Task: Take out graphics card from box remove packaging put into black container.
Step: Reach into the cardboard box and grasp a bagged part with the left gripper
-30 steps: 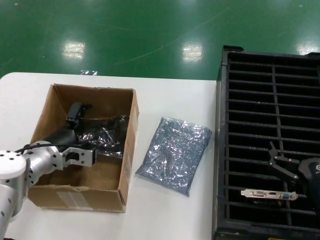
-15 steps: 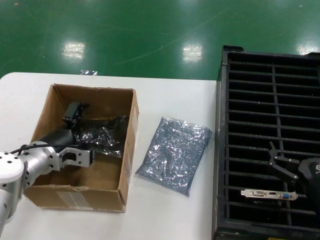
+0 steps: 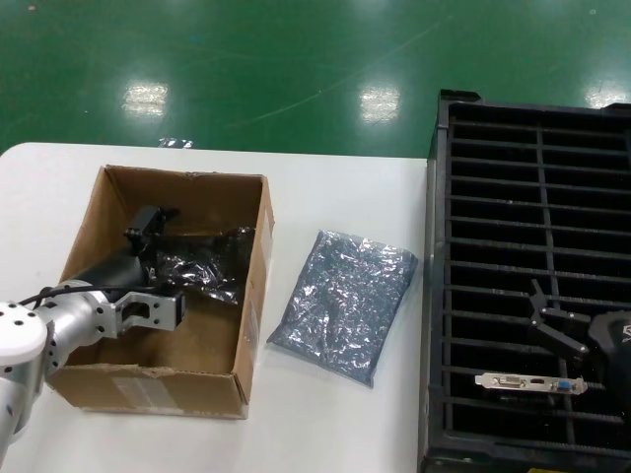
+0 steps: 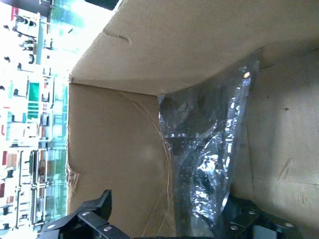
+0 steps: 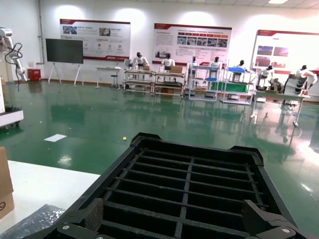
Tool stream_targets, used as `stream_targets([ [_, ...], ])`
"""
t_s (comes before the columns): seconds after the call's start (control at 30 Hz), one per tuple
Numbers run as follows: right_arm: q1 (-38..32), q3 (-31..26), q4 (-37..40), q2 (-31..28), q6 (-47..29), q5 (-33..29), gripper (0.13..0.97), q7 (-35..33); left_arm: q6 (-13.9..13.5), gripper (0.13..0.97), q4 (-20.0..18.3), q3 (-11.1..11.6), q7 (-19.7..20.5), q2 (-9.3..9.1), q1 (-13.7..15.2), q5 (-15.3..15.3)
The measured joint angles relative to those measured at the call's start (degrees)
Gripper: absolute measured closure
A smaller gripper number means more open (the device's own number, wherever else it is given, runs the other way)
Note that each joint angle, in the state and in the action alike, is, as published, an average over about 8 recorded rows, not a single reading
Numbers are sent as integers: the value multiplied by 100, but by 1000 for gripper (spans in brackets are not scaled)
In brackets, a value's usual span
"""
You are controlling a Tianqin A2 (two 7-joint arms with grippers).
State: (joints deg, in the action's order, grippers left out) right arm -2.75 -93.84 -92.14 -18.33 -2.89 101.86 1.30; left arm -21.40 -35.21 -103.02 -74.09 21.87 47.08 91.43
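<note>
light: bright, overhead | glare: white patches on the green floor [image 3: 380, 101], glints on the packaging [image 3: 345, 301] | shadows: soft, inside the box [image 3: 212, 340] | blur: left wrist view soft up close

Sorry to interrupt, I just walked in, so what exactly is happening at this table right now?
The robot is unpacking graphics cards. Its left gripper is down inside the cardboard box, jaws open around a card still sealed in its shiny bag. An emptied anti-static bag lies flat on the table between the box and the black container. One bare graphics card already sits in a near slot there, with the right gripper open just above it.
</note>
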Motion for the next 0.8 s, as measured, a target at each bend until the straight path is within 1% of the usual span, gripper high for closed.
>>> stream_targets([
  [0.07, 0, 0, 0, 0, 0, 0, 129, 0, 5, 330, -25, -22, 55, 10, -13, -27],
  [0.1, 0, 0, 0, 0, 0, 0, 129, 0, 8, 330, -37, -33, 82, 15, -19, -41],
  [0.37, 0, 0, 0, 0, 0, 0, 129, 0, 31, 525, -119, -110, 267, 60, -64, -131],
  [0.5, 0, 0, 0, 0, 0, 0, 129, 0, 37, 525, -136, -122, 301, 77, -73, -146],
  [0.77, 0, 0, 0, 0, 0, 0, 129, 0, 34, 732, -160, -147, 369, 111, -93, -170],
  [0.8, 0, 0, 0, 0, 0, 0, 129, 0, 33, 732, -165, -152, 381, 115, -97, -174],
])
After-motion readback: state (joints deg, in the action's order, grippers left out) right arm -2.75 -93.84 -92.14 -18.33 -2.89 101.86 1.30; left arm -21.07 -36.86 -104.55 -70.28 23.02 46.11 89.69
